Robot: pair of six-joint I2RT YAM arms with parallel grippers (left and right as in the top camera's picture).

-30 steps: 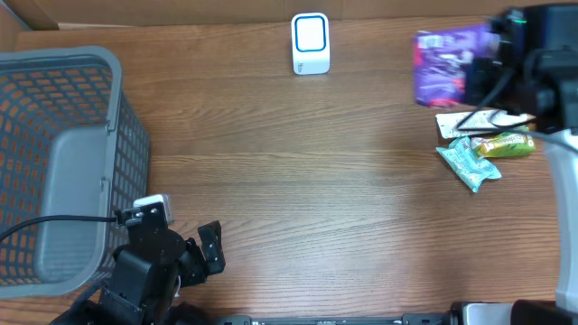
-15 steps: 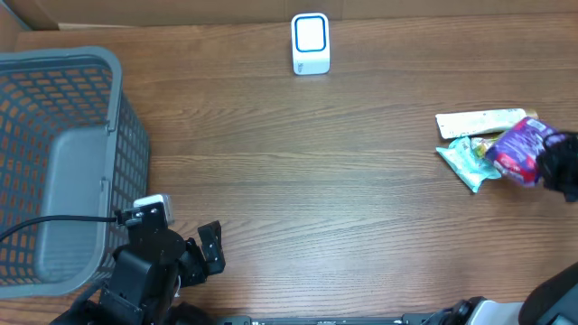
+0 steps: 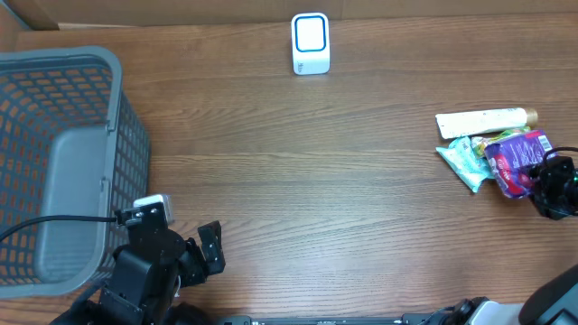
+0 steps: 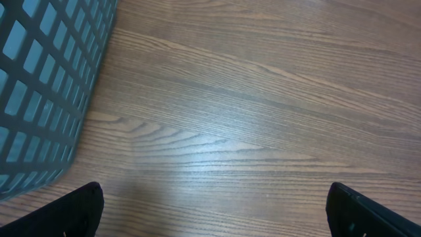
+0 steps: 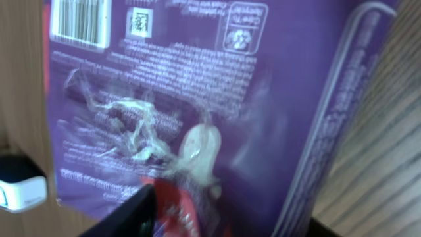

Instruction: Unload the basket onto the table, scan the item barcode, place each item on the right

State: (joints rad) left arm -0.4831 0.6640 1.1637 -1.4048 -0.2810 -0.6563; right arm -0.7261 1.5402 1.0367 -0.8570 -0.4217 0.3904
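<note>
The purple packet (image 3: 515, 161) lies at the table's (image 3: 361, 181) right edge, with the right gripper (image 3: 553, 188) at it, grip unclear. The left gripper (image 4: 214, 212) stands wide. This is probably the put-down step: next, the right gripper must come clear of the packet.

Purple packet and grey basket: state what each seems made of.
Purple packet: likely thin plastic film, glossy; it crinkles and shows glare over its print. Grey basket: seemingly rigid moulded plastic, matte; uniform grid of openings in its walls.
</note>
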